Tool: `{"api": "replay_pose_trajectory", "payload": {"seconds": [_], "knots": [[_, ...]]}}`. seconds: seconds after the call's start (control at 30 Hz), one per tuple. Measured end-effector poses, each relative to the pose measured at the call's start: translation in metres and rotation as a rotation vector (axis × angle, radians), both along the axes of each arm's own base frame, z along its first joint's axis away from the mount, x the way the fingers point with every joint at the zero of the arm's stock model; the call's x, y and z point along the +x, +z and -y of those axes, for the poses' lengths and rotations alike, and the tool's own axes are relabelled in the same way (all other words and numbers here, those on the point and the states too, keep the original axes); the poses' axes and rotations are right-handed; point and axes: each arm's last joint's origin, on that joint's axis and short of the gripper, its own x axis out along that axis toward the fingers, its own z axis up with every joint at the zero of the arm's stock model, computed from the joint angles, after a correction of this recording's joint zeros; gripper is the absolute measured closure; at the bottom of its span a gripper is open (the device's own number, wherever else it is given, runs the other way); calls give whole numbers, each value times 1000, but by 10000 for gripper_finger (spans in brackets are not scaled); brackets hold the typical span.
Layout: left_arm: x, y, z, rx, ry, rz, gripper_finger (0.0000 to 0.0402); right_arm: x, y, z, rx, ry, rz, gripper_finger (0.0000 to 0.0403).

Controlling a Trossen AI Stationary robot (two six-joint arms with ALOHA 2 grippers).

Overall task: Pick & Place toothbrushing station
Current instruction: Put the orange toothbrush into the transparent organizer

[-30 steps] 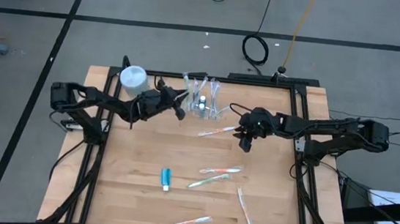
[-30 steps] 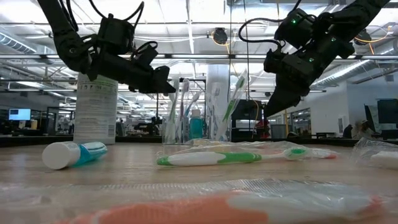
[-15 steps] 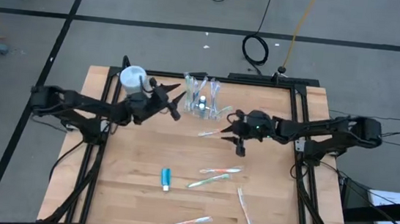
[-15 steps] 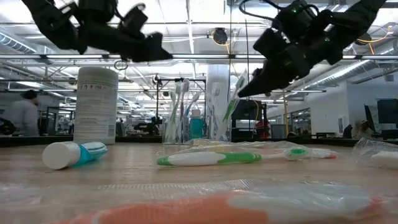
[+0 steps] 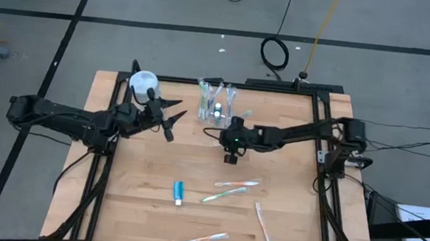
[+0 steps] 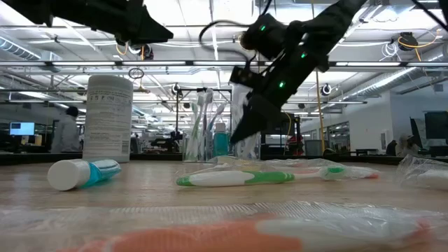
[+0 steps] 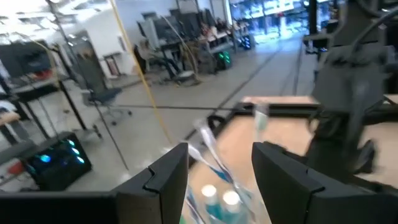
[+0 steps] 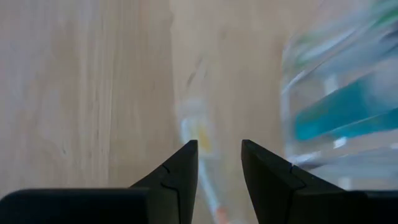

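Note:
The clear cup (image 5: 216,109) stands at the table's far middle with several toothbrushes and two blue tubes upright in it. It also shows in the low view (image 6: 208,136). My right gripper (image 5: 230,155) is just near of the cup, open and pointing down. In the right wrist view (image 8: 219,155) its fingers stand either side of a wrapped orange-tipped toothbrush (image 8: 200,134) lying on the wood, without touching it. My left gripper (image 5: 174,119) is open and raised left of the cup, facing it (image 7: 221,165).
A tall white container (image 5: 143,84) stands at the far left, behind my left gripper. A blue toothpaste tube (image 5: 178,192) and several wrapped toothbrushes (image 5: 236,184) (image 5: 263,224) (image 5: 203,240) lie on the near half of the table.
My left gripper has opened at the cup, then drawn back toward the table's left edge and risen. My right gripper has swung toward the table's left, toward the cup, and tipped down over the orange-tipped toothbrush.

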Motion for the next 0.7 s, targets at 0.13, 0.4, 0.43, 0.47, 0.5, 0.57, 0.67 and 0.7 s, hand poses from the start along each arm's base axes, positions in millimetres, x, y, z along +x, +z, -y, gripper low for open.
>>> {"api": "replay_pose_trajectory", "payload": {"seconds": [0.13,0.4,0.43,0.47,0.5,0.57,0.67,0.7], "knots": [[-4,-4,5,-29,-25,-53,217,5,-14,2,58,-41,-82,289],[-4,-7,10,-21,-48,-87,217,6,-30,4,83,-51,-134,290],[-4,-7,10,-24,-49,-87,217,6,-31,5,83,-54,-141,292],[-4,-7,10,-26,-48,-86,217,5,-32,6,85,-59,-150,296],[-4,-7,10,-26,-48,-85,217,5,-33,7,88,-63,-158,303],[-4,-8,10,-26,-48,-89,217,4,-34,8,89,-66,-170,320],[-4,-8,10,-26,-48,-90,217,3,-33,8,90,-63,-168,357],[-4,-8,10,-26,-48,-90,217,3,-31,6,89,-59,-165,372]]}}
